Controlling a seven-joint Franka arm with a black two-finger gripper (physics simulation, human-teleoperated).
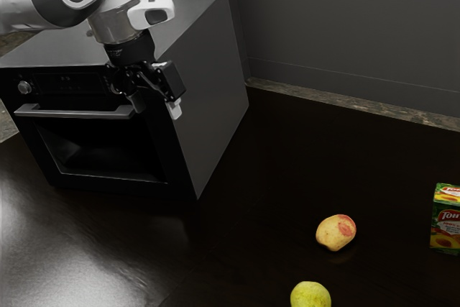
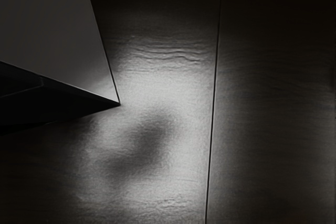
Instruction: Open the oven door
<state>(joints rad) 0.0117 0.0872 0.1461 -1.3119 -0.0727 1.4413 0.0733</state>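
Evidently, in the exterior view, the gripper stood with fingers apart near the oven's upper front corner; the oven door sat closed at its front. The wrist view showed dark surface beside its lower corner.

Room to pass lies over the tabletop between oven and red-yellow fruit; the oven's side wall blocks.

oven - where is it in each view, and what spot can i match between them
Exterior view: the oven, at the exterior view's left, partly behind the arm.
Wrist view: its grey side and black front, beside the table's glare.
Shared landmark: its lower front corner.
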